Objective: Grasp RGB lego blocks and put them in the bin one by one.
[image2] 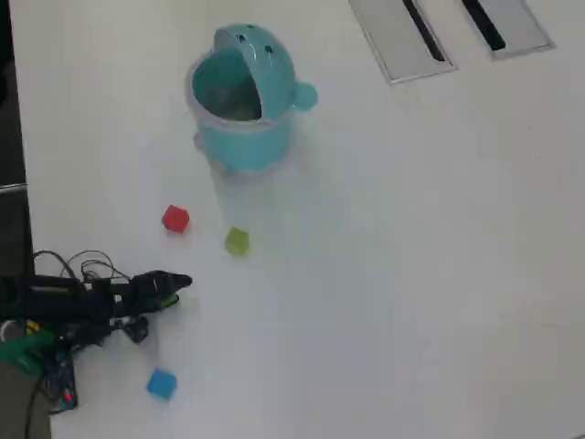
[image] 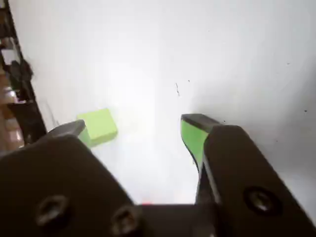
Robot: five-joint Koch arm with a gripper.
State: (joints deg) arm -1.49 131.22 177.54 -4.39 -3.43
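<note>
Overhead view gives us three lego blocks on the white table (image2: 411, 274): one red block (image2: 175, 219), one yellow-green block (image2: 237, 240) just right of it, and one blue block (image2: 162, 383) lower down, well apart from both; one teal bin (image2: 242, 137) stands above them with its domed lid (image2: 265, 69) tipped back; two grey panels (image2: 398, 37) lie at the top right; the pincer (image2: 183, 282) reaches in from the left, between the upper pair and the blue one, cables trailing behind it; in the wrist view we see the pincer (image: 133, 128) spread wide and holding nothing, the yellow-green block (image: 98, 126) beside its left finger.
</note>
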